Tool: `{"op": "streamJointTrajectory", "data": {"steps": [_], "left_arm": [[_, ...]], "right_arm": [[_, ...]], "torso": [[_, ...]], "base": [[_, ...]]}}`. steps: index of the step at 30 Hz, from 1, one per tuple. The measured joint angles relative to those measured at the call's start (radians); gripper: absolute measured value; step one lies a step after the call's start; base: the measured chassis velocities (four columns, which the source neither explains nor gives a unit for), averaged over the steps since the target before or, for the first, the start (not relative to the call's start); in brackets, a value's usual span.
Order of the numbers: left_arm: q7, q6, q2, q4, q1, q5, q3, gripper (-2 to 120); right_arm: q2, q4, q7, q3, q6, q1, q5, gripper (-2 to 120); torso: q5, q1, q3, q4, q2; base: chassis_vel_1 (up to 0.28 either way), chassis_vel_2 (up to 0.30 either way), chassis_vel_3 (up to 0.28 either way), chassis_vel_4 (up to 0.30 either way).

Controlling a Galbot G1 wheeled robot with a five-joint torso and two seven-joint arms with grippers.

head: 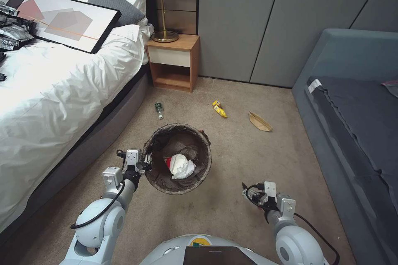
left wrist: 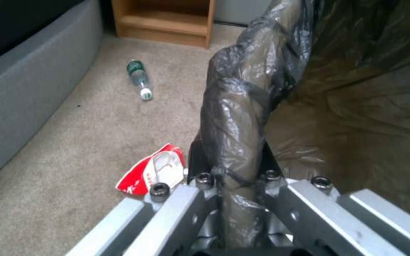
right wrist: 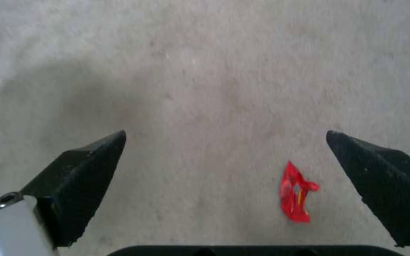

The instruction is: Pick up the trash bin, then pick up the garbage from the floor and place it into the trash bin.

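At lower centre of the head view, the left end effector point(head: 146, 163) clamps the bag-lined rim of the trash bin point(head: 178, 157), which holds a white tissue wad point(head: 181, 166). Lower right, the right end effector point(right wrist: 224, 170) hangs open above the floor point(right wrist: 205, 89) near a red scrap point(right wrist: 295, 196).

Carpet floor point(head: 232, 211) bears bottle point(head: 159, 109), yellow wrapper point(head: 219, 108), paper bag point(head: 260, 122)

Bin liner point(left wrist: 243, 106): glossy crinkled plastic. Carpet point(head: 248, 165): matt short pile. Nightstand point(head: 174, 64): smooth wood. L claw point(left wrist: 236, 185): bare metal.
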Motion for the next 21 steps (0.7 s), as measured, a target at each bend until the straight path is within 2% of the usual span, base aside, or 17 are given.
{"op": "streamJointTrajectory", "data": {"steps": [12,21], "left_arm": [[0.0,-0.001,-0.004,0.001,0.001,0.002,-0.001,0],[0.0,-0.001,-0.004,0.001,0.001,0.002,-0.001,0]], "right_arm": [[-0.011,-0.176,-0.013,0.004,-0.011,0.064,0.008,100],[0.002,-0.222,-0.03,0.009,0.009,0.077,-0.01,100]], "torso": [[0.0,0.0,0.0,-0.0001,0.0],[-0.0002,0.0,0.0,-0.0001,0.0]], "base": [[0.0,0.0,0.0,0.0],[0.0,0.0,0.0,0.0]]}}
